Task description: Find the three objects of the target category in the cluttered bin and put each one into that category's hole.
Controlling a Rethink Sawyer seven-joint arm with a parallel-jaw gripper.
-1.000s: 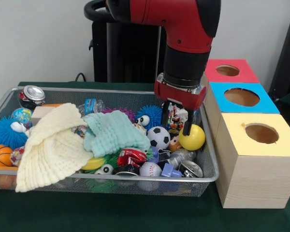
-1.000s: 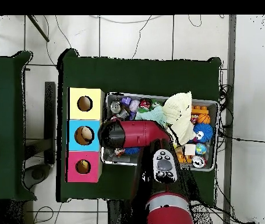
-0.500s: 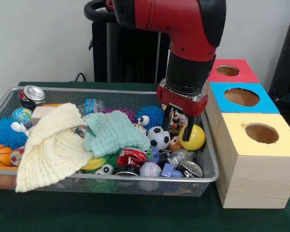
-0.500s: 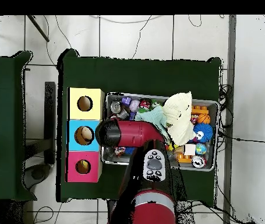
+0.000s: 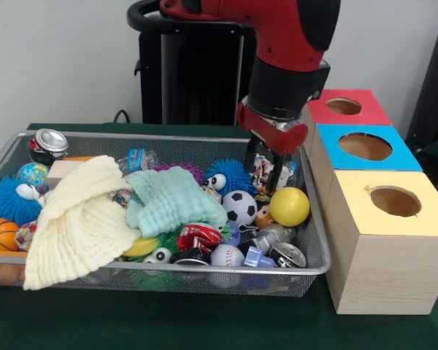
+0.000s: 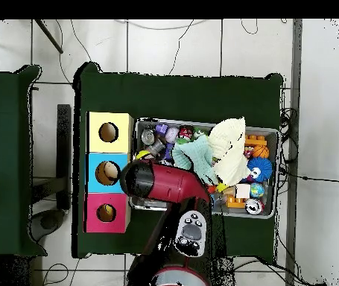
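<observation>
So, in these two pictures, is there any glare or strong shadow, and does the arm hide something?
Front view: even light, soft shadows, small bright glints on the silver can top and the shiny yellow ball. Overhead view: flat light, no glare; the red and black arm hides part of the wire mesh bin and its own gripper.

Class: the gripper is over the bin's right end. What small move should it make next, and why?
Probably a short move left, to the blue spiky ball. The gripper sits at a small printed toy wedged beside the yellow ball, and whether it has hold is unclear. Moving left would bring it within reach of the ball.
</observation>
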